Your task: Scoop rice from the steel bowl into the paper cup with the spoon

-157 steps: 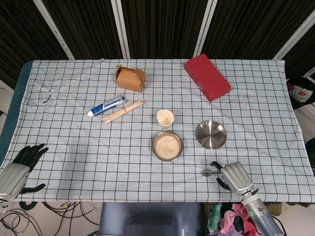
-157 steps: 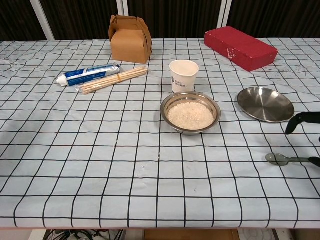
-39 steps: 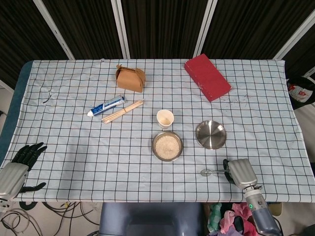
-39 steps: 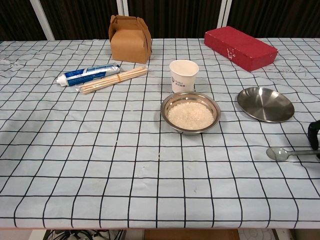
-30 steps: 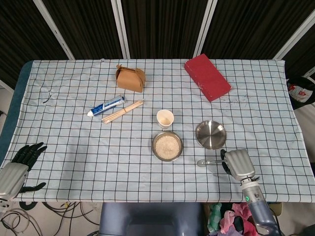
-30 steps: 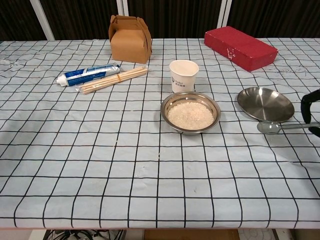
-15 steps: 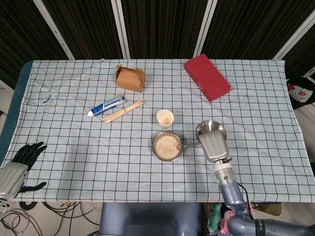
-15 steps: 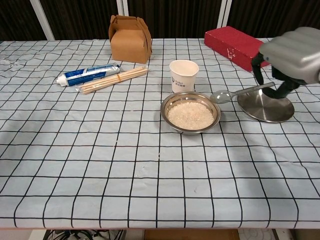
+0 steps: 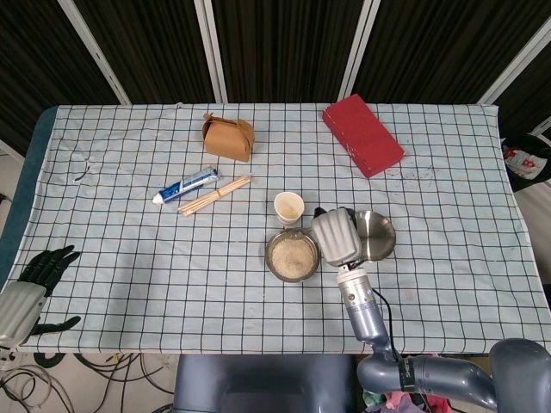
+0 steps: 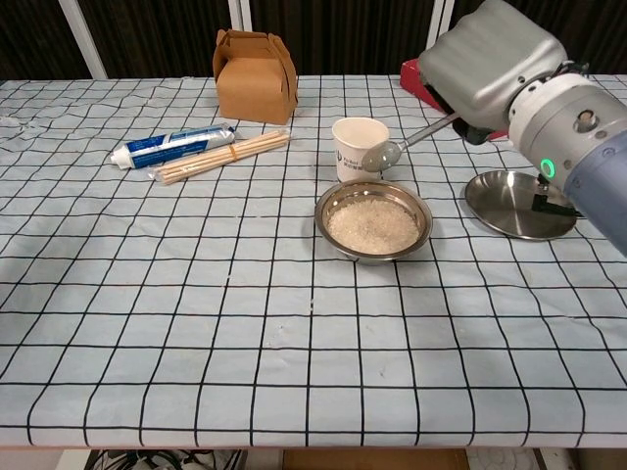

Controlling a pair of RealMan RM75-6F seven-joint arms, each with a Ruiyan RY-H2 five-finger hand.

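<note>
The right hand (image 10: pixel 490 59) clamps the spoon (image 10: pixel 392 150) above the bowl (image 10: pixel 373 219), beside the cup (image 10: pixel 360 147); a careless dip could topple it.

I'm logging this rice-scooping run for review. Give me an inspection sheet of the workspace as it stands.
Surface: checked tablecloth, flat.
Job's things: steel bowl holds rice; paper cup upright behind it; spoon held above the bowl, in front of the cup.
Clutter: brown box, red box, toothpaste tube, chopsticks, empty steel plate.
Robot hands: right robot hand grips the spoon handle; left robot hand at the table's near left corner, fingers apart, holding nothing.
Cables: wires on the floor at the near left.
Surroundings: dark panels behind the table.
</note>
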